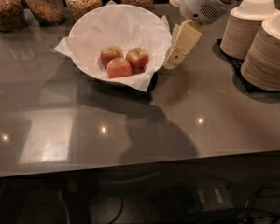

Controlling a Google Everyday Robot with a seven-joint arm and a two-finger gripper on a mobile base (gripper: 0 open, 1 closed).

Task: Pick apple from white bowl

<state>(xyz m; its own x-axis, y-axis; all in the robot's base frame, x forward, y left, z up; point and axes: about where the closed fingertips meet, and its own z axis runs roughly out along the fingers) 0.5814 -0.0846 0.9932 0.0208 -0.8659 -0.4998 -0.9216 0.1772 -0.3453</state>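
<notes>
Hovering claw (171, 59) sits between the white bowl (82, 28) and tan bowl stacks (267, 55).

A broad, glossy grey-brown countertop (233, 125) fills the view, its polished surface showing small round bright light spots (103, 129) and a pale rectangular glare (44, 143) at left. Below its front edge lies deep shadow with black cables (259, 204). The gripper (173, 59) hangs above the counter's far half
</notes>
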